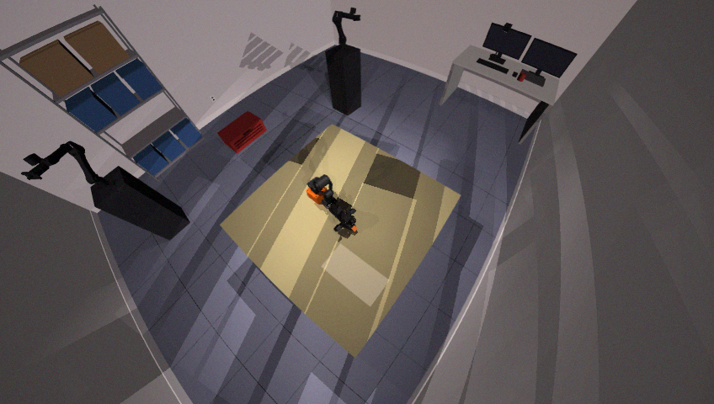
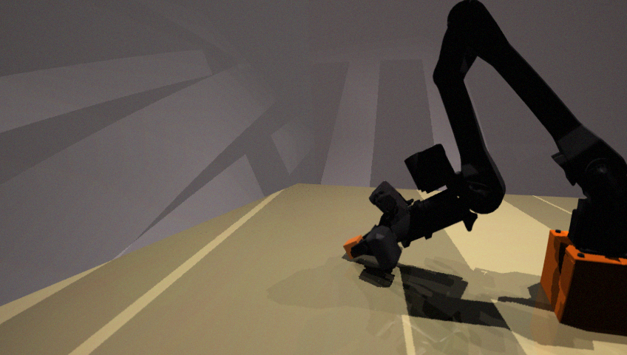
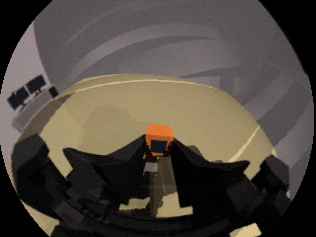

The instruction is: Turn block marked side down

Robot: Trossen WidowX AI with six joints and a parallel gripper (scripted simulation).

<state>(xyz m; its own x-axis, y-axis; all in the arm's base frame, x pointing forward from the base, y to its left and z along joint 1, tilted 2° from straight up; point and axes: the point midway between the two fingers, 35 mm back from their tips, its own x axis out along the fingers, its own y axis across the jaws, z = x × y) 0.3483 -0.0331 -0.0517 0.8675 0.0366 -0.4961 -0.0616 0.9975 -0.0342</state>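
The orange block [image 1: 354,229] [image 2: 351,246] [image 3: 159,130] is tilted, low over the tan table [image 1: 396,215] [image 2: 211,285] [image 3: 188,106]. Whether its lower edge touches the table is unclear. A dark square mark [image 3: 158,146] shows on the block's side that faces back toward the wrist camera. My gripper [image 2: 357,251] [image 3: 158,138] is shut on the block, with a black finger at its left and right sides in the wrist view. It slants forward and down. The fingers hide part of the block in the exterior view.
The arm's orange base [image 1: 315,194] [image 2: 585,290] stands on the table behind the gripper. Large shadows and light bands cross the table top. Two black pedestals [image 1: 343,80] [image 1: 142,202] with other arms, a red box [image 1: 241,130], a shelf and a desk stand beyond the table.
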